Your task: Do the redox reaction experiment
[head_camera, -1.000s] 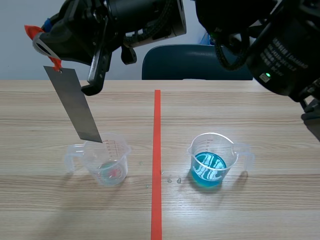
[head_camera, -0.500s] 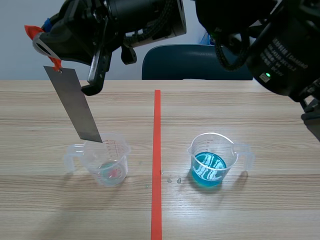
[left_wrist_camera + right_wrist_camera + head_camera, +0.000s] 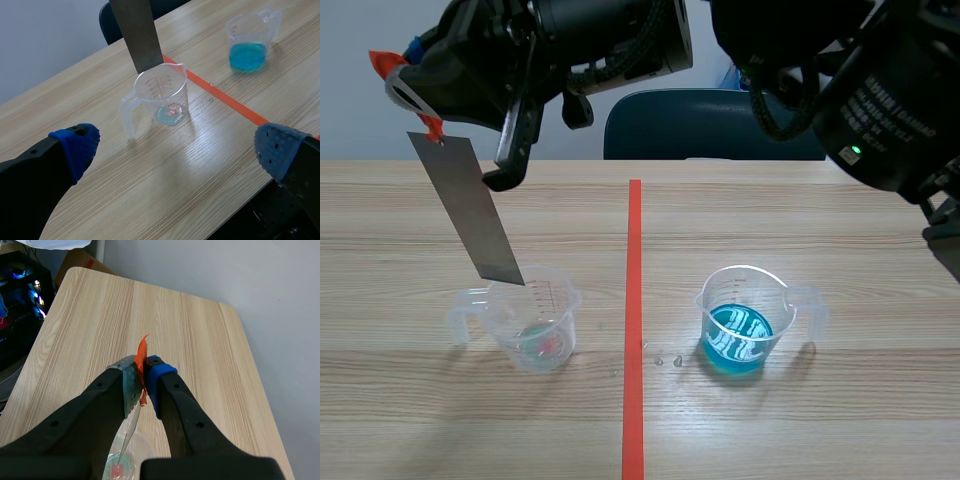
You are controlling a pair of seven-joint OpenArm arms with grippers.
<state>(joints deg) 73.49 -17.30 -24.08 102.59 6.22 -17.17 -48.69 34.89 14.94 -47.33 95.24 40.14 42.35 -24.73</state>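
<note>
clamping the metal strip (image 3: pixel 470 210) by its orange tab (image 3: pixel 142 357), my right pincer (image 3: pixel 141 377) is dangling it tip-down at the clear cup (image 3: pixel 538 320) rim, while my left pincer (image 3: pixel 177 145) is gaping apart. i'm judging it best to be keeping the strip plumb and lowering it slowly into the clear cup.

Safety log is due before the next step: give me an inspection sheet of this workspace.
Surface: wooden table, red tape line down the middle.
Job's things: metal strip hanging tilted, lower end at the rim of the clear cup, which holds a little liquid; blue cup part filled with blue liquid.
Clutter: a few droplets by the tape line.
Grippers: right gripper shut on the strip's orange tab; left gripper open, holding nothing.
Cables: black cables above the table.
Surroundings: blue chair behind the table, pale wall.
</note>
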